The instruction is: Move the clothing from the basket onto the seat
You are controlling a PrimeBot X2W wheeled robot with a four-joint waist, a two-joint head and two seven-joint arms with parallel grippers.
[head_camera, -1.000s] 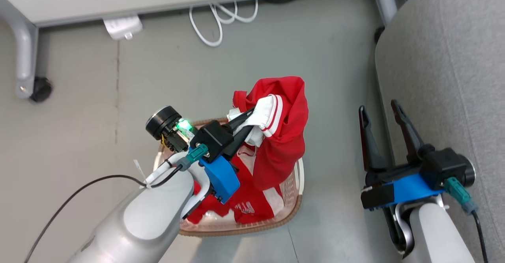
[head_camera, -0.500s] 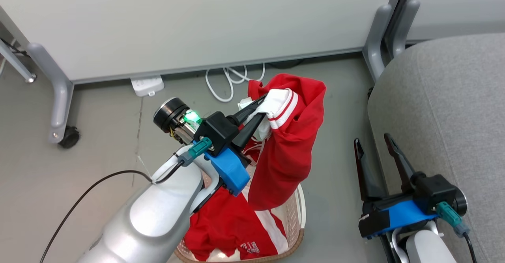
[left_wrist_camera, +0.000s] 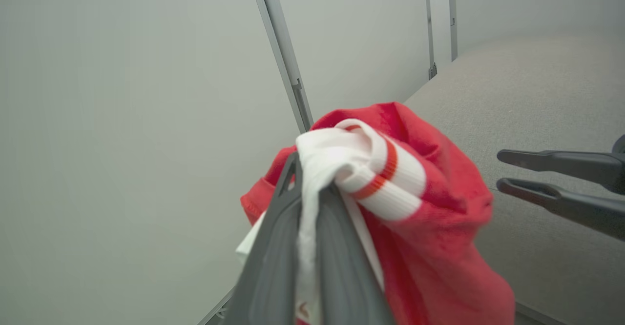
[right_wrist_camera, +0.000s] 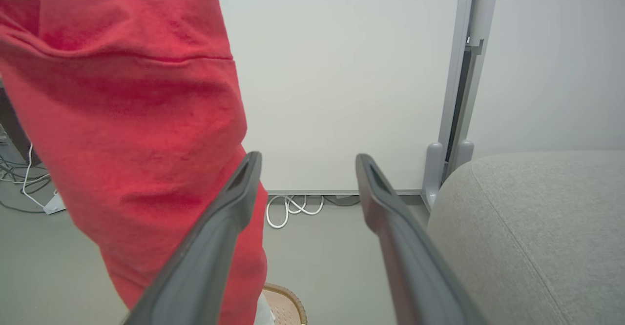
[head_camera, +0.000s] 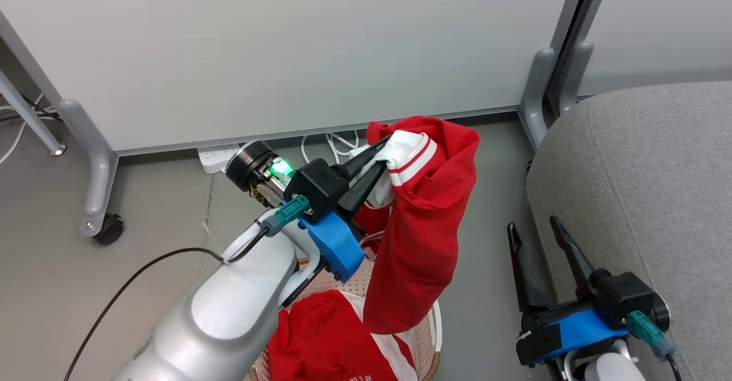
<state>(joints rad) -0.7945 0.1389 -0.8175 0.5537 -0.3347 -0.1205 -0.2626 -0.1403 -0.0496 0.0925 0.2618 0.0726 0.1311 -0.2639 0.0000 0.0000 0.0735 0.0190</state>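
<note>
Clothing: one red piece hangs over the basket, its white cuff clenched in the left claw; a second piece lies in the basket; right claw gapes empty beside the seat.

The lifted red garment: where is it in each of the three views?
Head view: red garment in the centre, hanging from the left gripper over the basket.
Left wrist view: red garment from centre to lower right.
Right wrist view: red garment on the left half, from the top edge down.
Shared landmark: the grey seat, at the right in all three.
</note>
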